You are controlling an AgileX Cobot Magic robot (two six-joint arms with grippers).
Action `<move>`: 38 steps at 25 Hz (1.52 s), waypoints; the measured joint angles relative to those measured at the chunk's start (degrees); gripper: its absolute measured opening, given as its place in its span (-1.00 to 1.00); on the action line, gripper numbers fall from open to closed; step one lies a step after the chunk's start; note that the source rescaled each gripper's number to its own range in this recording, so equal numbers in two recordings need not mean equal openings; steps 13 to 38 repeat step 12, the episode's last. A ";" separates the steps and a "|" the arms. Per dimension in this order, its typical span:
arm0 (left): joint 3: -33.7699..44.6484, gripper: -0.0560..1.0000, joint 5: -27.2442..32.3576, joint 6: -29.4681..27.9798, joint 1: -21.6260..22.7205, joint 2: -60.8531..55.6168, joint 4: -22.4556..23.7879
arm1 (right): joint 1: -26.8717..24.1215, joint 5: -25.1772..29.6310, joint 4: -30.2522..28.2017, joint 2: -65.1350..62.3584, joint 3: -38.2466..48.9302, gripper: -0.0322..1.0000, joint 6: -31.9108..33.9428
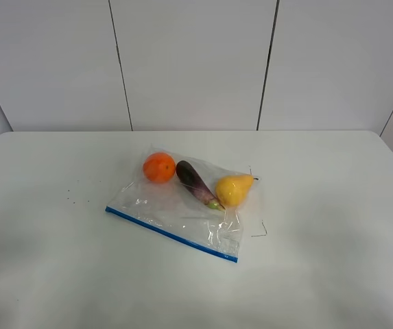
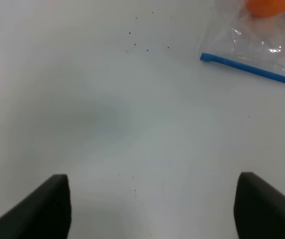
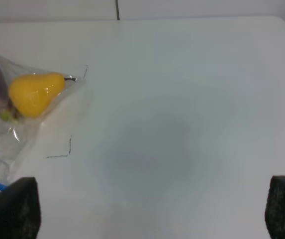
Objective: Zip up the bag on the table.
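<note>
We see the bag [image 1: 182, 205] lying mid-desk [image 1: 333, 260], its blue zipper [image 1: 172, 234] running slantwise along the near edge, its left end nearer our left end effector [image 2: 152, 209], both end effectors [image 3: 152, 209] spread apart and empty

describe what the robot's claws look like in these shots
Only fingertips show, in the wrist views. The left claw has two plain black fingers with flat, angled faces. The right claw has black fingertips with a rougher, textured surface. No cables, markings or arm links are visible.
</note>
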 joint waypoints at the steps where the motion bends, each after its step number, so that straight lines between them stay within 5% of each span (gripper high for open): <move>1: 0.00 0.99 0.00 0.00 0.00 0.00 0.00 | 0.00 0.00 0.00 0.00 0.00 1.00 0.00; 38: 0.00 0.99 0.00 0.00 0.00 0.00 0.00 | 0.00 0.00 -0.06 0.00 0.00 1.00 0.00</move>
